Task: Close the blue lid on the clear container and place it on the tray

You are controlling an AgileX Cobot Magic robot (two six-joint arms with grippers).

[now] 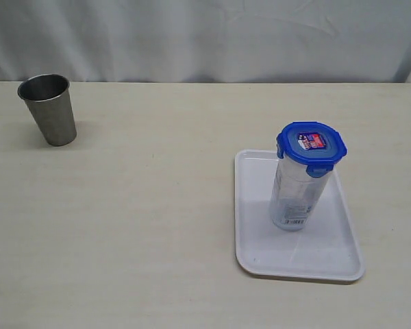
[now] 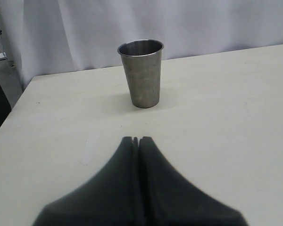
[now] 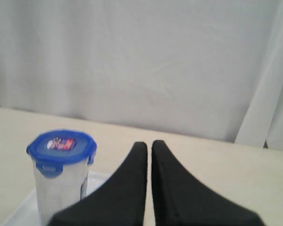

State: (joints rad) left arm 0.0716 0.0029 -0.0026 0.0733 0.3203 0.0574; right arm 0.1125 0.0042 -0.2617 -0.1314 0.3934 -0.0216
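Tall clear plastic container (image 1: 292, 199) stands upright on flat white tray (image 1: 260, 255), bright blue lid (image 1: 311, 145) uppermost; left end effector (image 2: 137, 140) and right end effector (image 3: 149, 144) closed, empty.

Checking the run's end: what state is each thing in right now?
Tray: flat on the table.
Clear container: upright on the tray, closed.
Blue lid: seated on the container.
Steel cup: upright, apart from the tray.
Left gripper: shut, empty.
Right gripper: shut, empty.

The left pincer (image 2: 137, 139) is closed tight; the right pincer (image 3: 149, 143) looks closed too.
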